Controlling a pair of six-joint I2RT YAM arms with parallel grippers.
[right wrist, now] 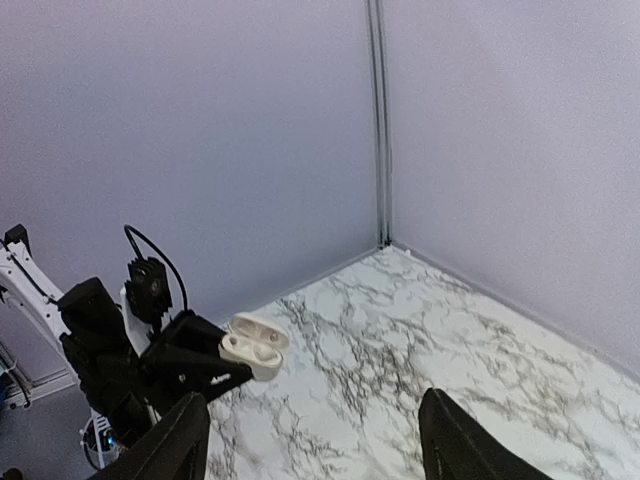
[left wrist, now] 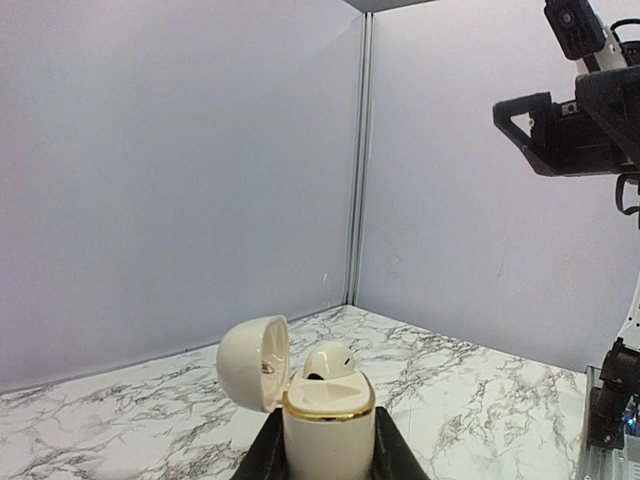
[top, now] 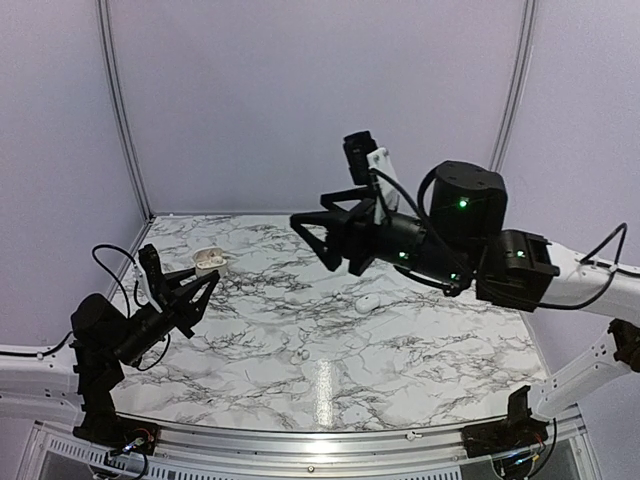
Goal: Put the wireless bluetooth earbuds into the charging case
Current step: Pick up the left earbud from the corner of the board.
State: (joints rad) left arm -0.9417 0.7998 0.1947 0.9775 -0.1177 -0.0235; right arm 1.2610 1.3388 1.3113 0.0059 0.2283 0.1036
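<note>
The charging case (left wrist: 328, 425) is a glossy white pebble with a gold rim, and its lid (left wrist: 253, 362) is hinged open to the left. My left gripper (left wrist: 328, 452) is shut on the case body and holds it upright above the table's left side (top: 208, 262). One white earbud (left wrist: 330, 360) sits in the case, its rounded head above the rim. Another earbud (top: 369, 301) lies on the marble right of centre. My right gripper (top: 312, 243) hangs high over the middle of the table, open and empty. In the right wrist view the case (right wrist: 250, 350) shows left of centre, between the wide-apart fingers (right wrist: 175, 445).
The marble table (top: 330, 370) is bounded by plain grey walls at the back and both sides, with a corner post (right wrist: 380, 120). The right arm's body (top: 460, 225) reaches over the table's right half. The left arm's cable (top: 105, 258) loops by the left wall.
</note>
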